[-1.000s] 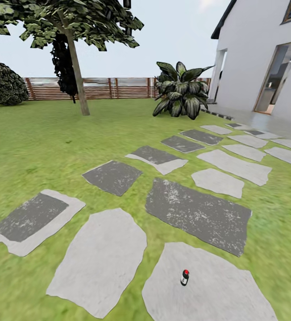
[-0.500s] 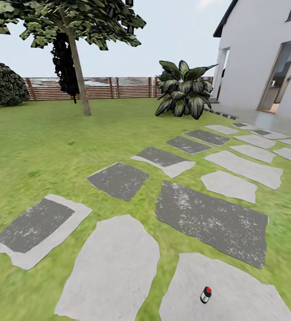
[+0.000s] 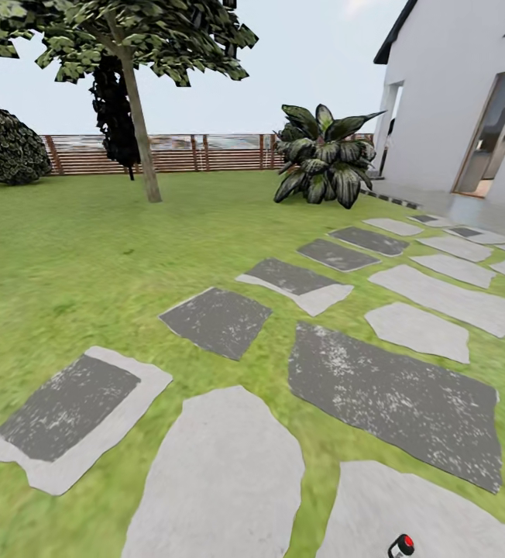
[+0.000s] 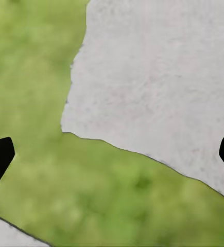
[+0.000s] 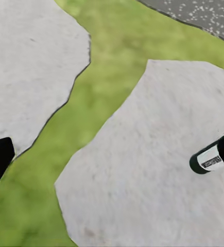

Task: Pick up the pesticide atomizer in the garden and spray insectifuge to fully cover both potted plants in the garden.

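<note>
— One atomizer (image 3: 400,546) stands on a pale stone (image 3: 438,511) at the head view's bottom edge. It sat higher in frame a second ago; the whole scene has slid, so the camera moved, not the bottle.

— Meaning?

— Likely the robot closing in to pick it up. The right wrist view catches the atomizer (image 5: 210,158) beside one finger.

— Grippers?

— Left gripper (image 4: 112,154) and right gripper (image 5: 112,154) both spread wide, holding nothing.

— Counts?

— Two trees (image 3: 136,101), one fence (image 3: 175,153), one house (image 3: 462,93), about seventeen stones. That leafy plant (image 3: 326,159) looks too big to be a target, though it's distant.
</note>
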You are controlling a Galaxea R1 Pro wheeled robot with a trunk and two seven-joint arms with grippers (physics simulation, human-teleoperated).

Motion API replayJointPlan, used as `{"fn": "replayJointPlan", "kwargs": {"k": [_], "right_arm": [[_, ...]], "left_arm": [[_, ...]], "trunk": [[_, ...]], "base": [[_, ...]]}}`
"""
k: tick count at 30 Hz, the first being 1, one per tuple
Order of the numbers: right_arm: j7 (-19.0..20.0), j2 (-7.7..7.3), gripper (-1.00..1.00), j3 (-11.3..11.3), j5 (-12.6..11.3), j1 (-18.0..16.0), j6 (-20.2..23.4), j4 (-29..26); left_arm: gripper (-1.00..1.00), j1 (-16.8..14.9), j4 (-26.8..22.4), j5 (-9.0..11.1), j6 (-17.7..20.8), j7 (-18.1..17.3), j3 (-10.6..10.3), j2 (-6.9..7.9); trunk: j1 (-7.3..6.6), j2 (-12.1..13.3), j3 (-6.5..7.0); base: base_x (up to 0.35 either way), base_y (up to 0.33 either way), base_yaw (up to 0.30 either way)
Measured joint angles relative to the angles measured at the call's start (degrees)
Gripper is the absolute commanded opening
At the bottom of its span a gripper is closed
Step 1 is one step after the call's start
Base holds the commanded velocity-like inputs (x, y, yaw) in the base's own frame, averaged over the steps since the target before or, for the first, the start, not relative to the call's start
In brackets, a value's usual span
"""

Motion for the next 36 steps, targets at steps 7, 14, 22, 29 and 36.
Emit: {"fn": "replayJointPlan", "kwargs": {"k": [7,14,22,29,36], "right_arm": [[-0.09,0.07,1.0,-0.04,0.07,0.0,0.01,-0.04],[-0.09,0.08,1.0,-0.04,0.07,0.0,0.01,-0.04],[-0.09,0.09,1.0,-0.06,0.01,0.0,0.03,-0.04],[-0.12,0.09,1.0,-0.08,-0.1,0.01,0.04,-0.06],[-0.11,0.09,1.0,-0.08,-0.09,0.02,0.04,-0.06]], "left_arm": [[1.0,0.0,0.01,0.0,0.0,-0.02,0.01,-0.01],[1.0,0.0,0.0,0.0,0.0,-0.03,0.01,-0.01],[1.0,0.0,0.0,0.0,0.0,-0.02,0.01,0.0],[1.0,-0.01,0.02,-0.01,0.0,-0.01,0.01,-0.01],[1.0,-0.02,0.02,-0.01,0.0,0.0,0.01,0.0]], "trunk": [[0.0,0.0,0.0],[0.0,0.0,0.0],[0.0,0.0,0.0],[0.0,0.0,0.0],[0.0,0.0,0.09]], "base": [[0.23,0.279,-0.037],[0.23,0.279,-0.024],[0.23,0.28,-0.003],[0.23,0.28,-0.175],[0.23,0.28,-0.26]]}}
